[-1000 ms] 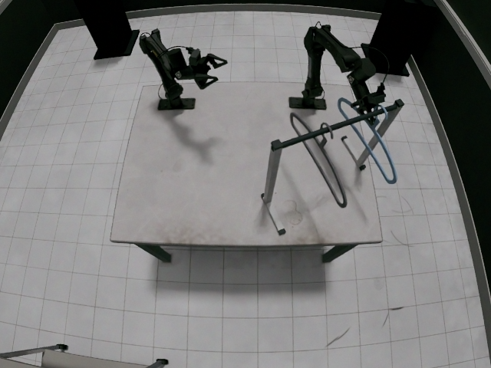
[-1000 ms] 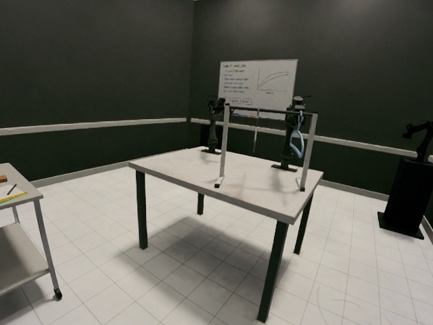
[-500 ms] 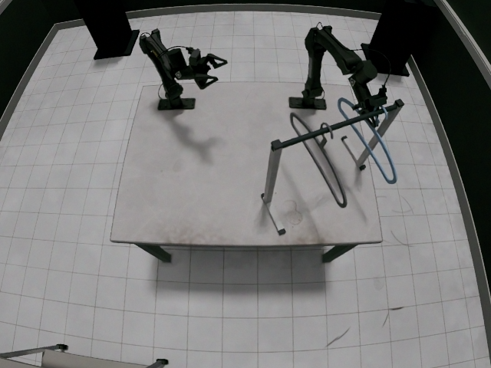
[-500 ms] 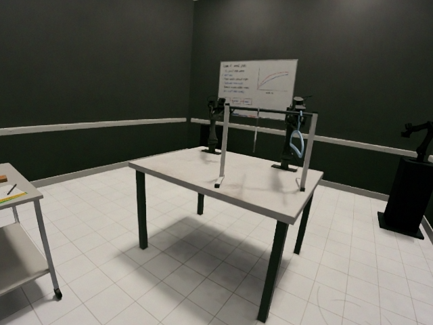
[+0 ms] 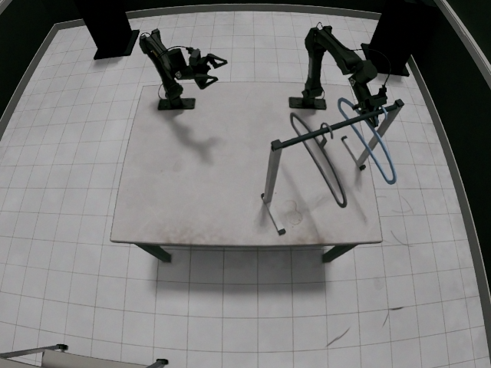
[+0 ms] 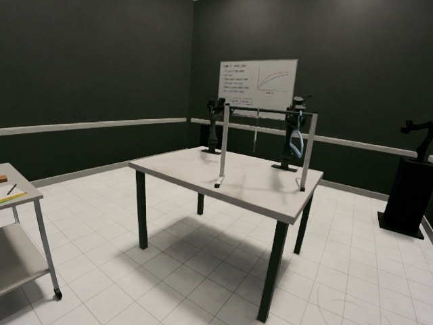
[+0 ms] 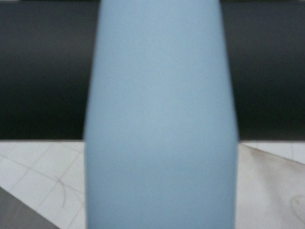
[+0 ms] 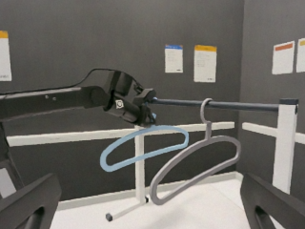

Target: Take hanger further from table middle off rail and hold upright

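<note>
A blue hanger [image 5: 367, 138] hangs by its hook on the dark rail [image 5: 337, 126], near the rail's end by the table edge. A grey hanger [image 5: 314, 159] hangs further along the rail, towards the table's middle. My left gripper [image 5: 370, 109] is at the rail and is shut on the blue hanger's neck, just under the hook. In the left wrist view the blue hanger [image 7: 159, 124] fills the middle, with the rail [image 7: 43, 72] behind it. The right wrist view shows the left gripper [image 8: 143, 112], the blue hanger [image 8: 143, 145] and the grey hanger [image 8: 200, 162]. My right gripper [image 5: 215, 71] is open and empty, far from the rack.
The rack stands upright on two pale posts [image 5: 271, 170] with flat feet on the table. The left arm's base [image 5: 307, 103] stands close behind the rack. The blue hanger's lower end reaches out past the table edge. A dark pedestal [image 6: 407, 196] stands on the floor.
</note>
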You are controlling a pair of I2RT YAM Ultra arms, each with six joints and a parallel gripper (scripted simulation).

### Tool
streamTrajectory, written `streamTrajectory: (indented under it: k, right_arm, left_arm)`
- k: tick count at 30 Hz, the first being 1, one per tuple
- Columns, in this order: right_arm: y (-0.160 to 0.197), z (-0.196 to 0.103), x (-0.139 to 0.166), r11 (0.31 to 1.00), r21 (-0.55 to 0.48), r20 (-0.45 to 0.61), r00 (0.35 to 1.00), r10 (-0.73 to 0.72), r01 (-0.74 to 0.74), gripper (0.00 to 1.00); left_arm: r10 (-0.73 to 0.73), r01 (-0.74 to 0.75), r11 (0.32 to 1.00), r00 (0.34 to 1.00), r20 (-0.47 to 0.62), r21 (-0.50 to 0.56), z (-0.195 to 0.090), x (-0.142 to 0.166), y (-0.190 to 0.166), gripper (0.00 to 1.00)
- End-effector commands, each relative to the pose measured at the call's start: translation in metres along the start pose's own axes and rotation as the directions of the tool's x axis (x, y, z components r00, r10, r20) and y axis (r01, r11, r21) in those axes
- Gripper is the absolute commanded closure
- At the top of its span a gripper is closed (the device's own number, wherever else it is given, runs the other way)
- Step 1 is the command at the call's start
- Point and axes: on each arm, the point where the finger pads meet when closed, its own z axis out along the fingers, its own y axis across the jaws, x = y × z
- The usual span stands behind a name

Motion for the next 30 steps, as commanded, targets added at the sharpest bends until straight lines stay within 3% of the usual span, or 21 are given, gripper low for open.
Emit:
streamTrajectory:
  k: [1, 5, 16, 30]
  right_arm:
    - [0.001, 0.003, -0.014, 1.0, -0.001, 0.033, 0.999, -0.014, 0.014, 0.0]
    - [0.001, 0.003, -0.014, 1.0, -0.001, 0.033, 0.999, -0.014, 0.014, 0.0]
    - [0.005, 0.003, -0.012, 1.0, -0.029, 0.024, 1.0, -0.001, 0.002, 0.0]
    - [0.021, 0.002, -0.001, 0.993, -0.116, -0.027, 0.999, 0.036, -0.039, 0.0]
  left_arm:
    - [0.0, 0.0, 1.0, 0.998, 0.057, -0.001, -0.011, -0.027, 0.002, 1.0]
    - [0.0, 0.0, 1.0, 0.998, 0.057, -0.004, -0.02, -0.047, 0.002, 1.0]
    - [-0.001, 0.001, 1.0, 0.997, 0.077, 0.003, -0.037, -0.061, 0.002, 1.0]
    - [-0.003, 0.003, 1.0, 0.999, 0.051, -0.002, -0.08, -0.043, 0.002, 1.0]
